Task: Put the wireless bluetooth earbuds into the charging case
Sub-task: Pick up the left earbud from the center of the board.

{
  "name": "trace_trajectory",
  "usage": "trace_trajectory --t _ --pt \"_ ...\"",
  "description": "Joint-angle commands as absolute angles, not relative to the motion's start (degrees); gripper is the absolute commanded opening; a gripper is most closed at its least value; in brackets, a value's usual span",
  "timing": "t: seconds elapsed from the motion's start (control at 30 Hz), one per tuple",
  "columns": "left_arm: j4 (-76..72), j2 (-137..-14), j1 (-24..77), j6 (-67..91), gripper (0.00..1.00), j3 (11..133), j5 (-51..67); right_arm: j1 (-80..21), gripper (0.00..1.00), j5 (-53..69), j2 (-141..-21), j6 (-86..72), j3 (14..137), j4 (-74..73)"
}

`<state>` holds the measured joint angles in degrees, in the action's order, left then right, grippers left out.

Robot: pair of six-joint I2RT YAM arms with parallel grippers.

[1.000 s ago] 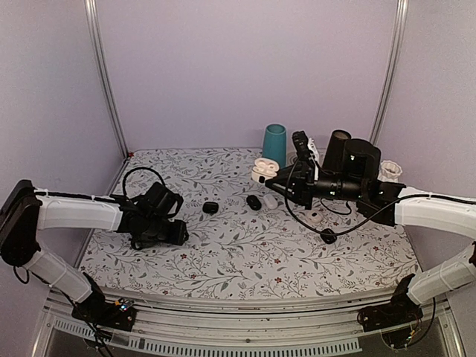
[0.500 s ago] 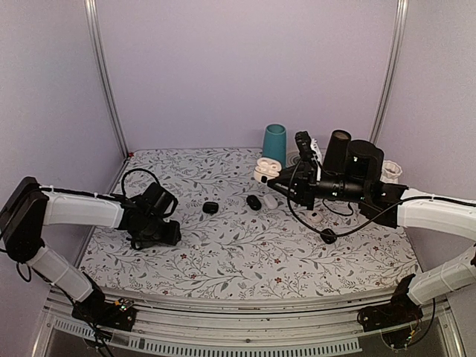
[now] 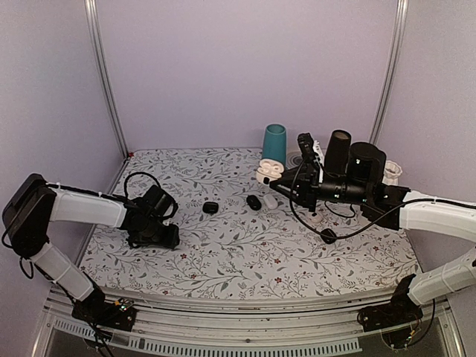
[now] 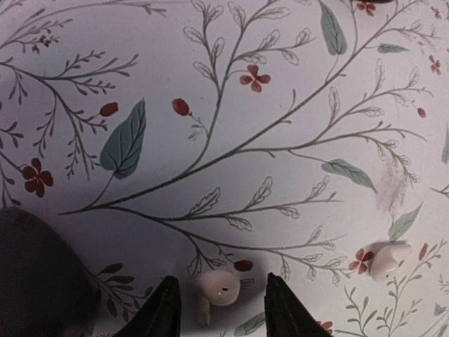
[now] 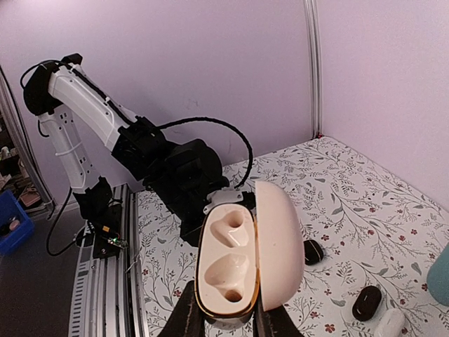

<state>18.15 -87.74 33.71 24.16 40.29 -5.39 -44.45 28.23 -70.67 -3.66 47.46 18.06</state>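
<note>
Now | left hand (image 4: 220,291) parted astride earbud (image 4: 218,285) | right hand (image 5: 226,314) clamps charging case (image 5: 275,246)

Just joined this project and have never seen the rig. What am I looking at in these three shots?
These are two robot arms bolted at the near edge of a table. The overhead picture comes from a fixed camera above and behind the arms. The other two come from a camera on each wrist.

The right end effector is shut on the open charging case and holds it up off the table. Both of the case's sockets are empty.

The left end effector is open and low over the floral surface, with one finger on either side of a white earbud. A second earbud lies off to one side.

A teal cup and a small black case are also on the table.
</note>
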Motion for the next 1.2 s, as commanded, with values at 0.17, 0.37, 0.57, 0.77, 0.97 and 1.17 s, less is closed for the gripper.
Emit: trace_trajectory --t 0.17,0.37,0.57,0.77,0.97,1.17 --pt "16.96 -90.14 32.94 22.91 0.40 40.25 -3.38 -44.13 0.02 27.12 -68.67 -3.87 46.70 19.51" --pt "18.40 -89.03 33.77 25.06 0.37 41.10 -1.76 -44.12 0.02 27.14 -68.89 -3.71 46.74 19.59" --pt "19.63 -88.07 35.33 26.92 0.39 41.99 -1.17 -44.12 0.02 27.33 -69.17 -3.61 46.68 19.75" --pt "20.41 -88.54 36.36 27.54 0.40 42.82 -1.88 -44.12 0.02 27.19 -69.02 -3.55 46.27 19.92" --pt "21.13 -90.18 36.30 27.65 0.38 43.06 -5.25 -44.13 0.02 26.93 -68.61 -3.60 46.00 20.00" --pt "21.53 -91.44 36.30 27.17 0.35 43.98 -6.33 -44.15 0.02 26.60 -68.04 -3.52 45.69 19.95"
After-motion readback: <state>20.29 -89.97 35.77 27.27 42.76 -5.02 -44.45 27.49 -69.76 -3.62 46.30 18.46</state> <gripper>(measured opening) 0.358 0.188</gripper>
